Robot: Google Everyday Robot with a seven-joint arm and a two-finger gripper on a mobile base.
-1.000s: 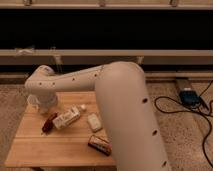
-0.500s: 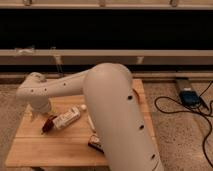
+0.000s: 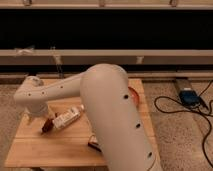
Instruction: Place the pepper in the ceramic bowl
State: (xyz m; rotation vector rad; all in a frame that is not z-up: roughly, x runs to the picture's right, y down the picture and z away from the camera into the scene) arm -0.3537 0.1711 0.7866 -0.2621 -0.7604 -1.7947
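Camera view: the white arm's gripper [image 3: 40, 116] hangs low over the wooden bench's [image 3: 30, 150] left side, fingers spread. The small dark red pepper [image 3: 47, 125] lies just beneath, ungrasped. The orange-red ceramic bowl [image 3: 134, 95] sits well apart, so pickup and carry remain.

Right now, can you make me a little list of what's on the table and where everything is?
table: wooden
gripper: low over the table's left end, just left of the pepper, jaws open, pepper not held
pepper: lying on the table beside the bottle
bottle: white, on its side
ceramic bowl: right side of the table, mostly hidden behind the arm
dark box: front, partly under the arm
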